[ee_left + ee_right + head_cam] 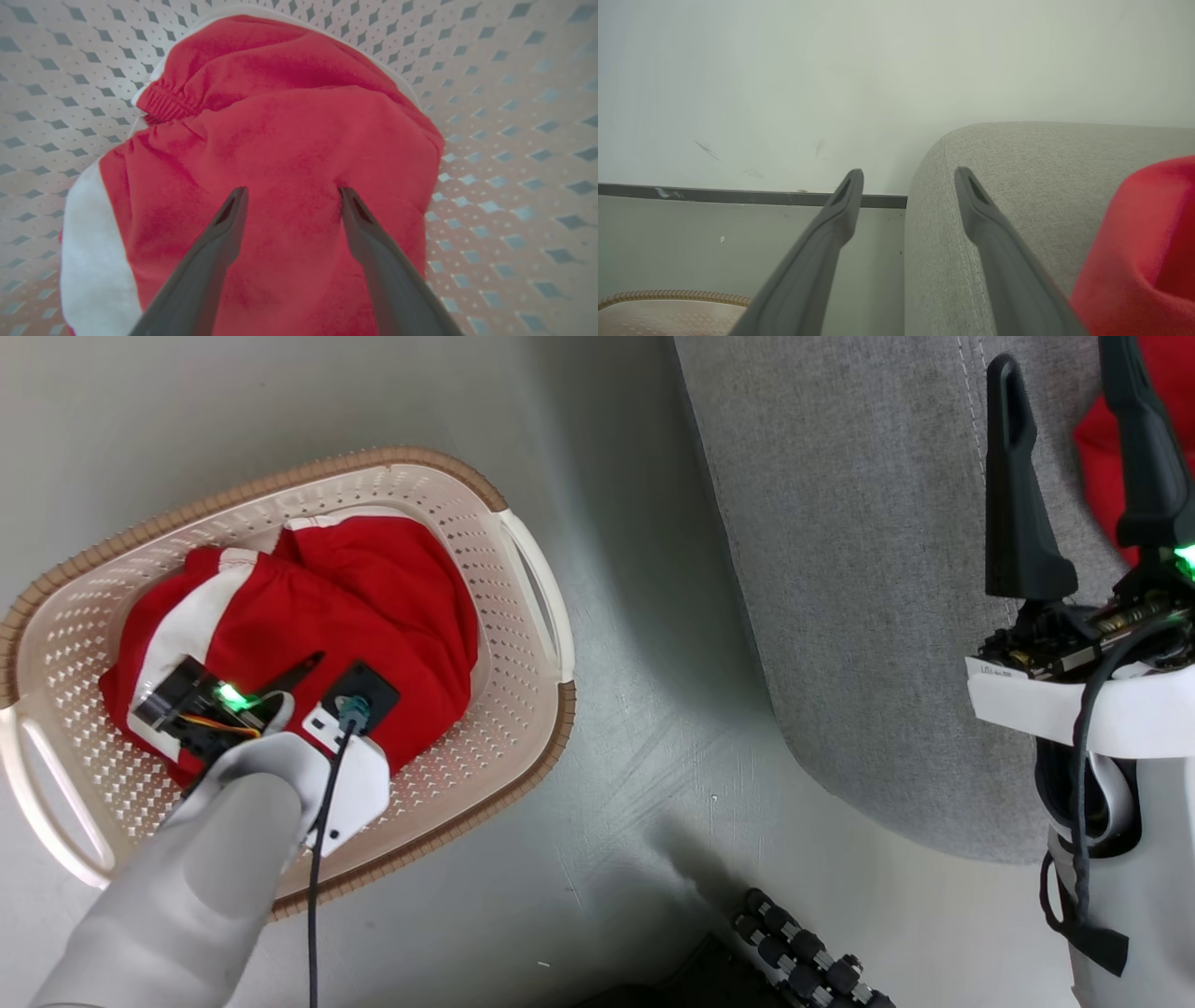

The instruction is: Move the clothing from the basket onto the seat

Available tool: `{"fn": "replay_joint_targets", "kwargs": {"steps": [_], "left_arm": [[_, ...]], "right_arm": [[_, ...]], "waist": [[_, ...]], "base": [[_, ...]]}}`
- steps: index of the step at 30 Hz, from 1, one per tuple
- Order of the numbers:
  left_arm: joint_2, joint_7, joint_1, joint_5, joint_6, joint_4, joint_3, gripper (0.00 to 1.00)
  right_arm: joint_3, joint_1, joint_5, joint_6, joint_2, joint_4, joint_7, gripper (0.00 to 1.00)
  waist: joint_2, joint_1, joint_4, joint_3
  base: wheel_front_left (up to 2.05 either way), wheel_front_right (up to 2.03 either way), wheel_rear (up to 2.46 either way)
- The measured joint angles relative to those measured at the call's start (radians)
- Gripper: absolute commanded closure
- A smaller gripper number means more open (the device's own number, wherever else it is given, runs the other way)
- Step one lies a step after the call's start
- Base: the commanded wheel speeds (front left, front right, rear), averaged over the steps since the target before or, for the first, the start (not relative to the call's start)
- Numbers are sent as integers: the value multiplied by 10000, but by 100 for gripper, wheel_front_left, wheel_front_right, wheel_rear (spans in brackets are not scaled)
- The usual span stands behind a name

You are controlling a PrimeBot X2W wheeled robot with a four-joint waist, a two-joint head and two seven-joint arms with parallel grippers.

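Grey floor (pixel 653 616) carries the basket (pixel 558 709), clothing (pixel 345 607) heaped at its centre. I hold the left gripper (pixel 292 191), jaws spread, straight over that heap; the right gripper (pixel 1060 373), likewise spread, hangs over the seat (pixel 840 569).

The clothing (pixel 373 607) is soft red cloth, matt and faintly napped, with a gathered elastic edge and smooth white panels. The basket (pixel 457 551) looks like cream plastic with a slight gloss, its walls pierced by small diamond holes. Its rim (pixel 308 471) is brown and woven-textured (moulded or real weave, I cannot tell). The seat (pixel 840 569) is grey woven upholstery, coarse and matt, with a stitched seam. The floor (pixel 635 728) is smooth grey with a dull sheen and fine scuffs. The fingers (pixel 205 261) of the left gripper (pixel 292 191) and the right gripper (pixel 909 172) look like dark, smooth, matt plastic. The left forearm (pixel 187 896) has a pale satin shell.
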Motion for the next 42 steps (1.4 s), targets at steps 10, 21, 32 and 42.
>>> {"fn": "replay_joint_targets", "kwargs": {"steps": [10, 21, 32, 42], "left_arm": [[184, 52, -398, 430, 462, 566, -42, 0], [161, -48, -703, 512, 732, 1089, -67, 100], [-8, -702, -778, 410, 759, 1166, -29, 100], [-291, -1672, -828, 46, 863, 612, 267, 100]], "right_arm": [[48, -280, 125, 0, 0, 40, 0, 0], [58, -681, 144, 0, 2, 209, 0, 0], [-249, -743, 203, 0, 2, 343, 0, 0], [-255, -1091, 224, 0, 0, 556, -2, 0]], "waist": [[0, 0, -260, 420], [0, 0, -342, 612], [0, 0, -237, 540], [0, 0, 84, 311]], "base": [[0, 0, 0], [0, 0, 0], [0, 0, 0], [0, 0, 0]]}}
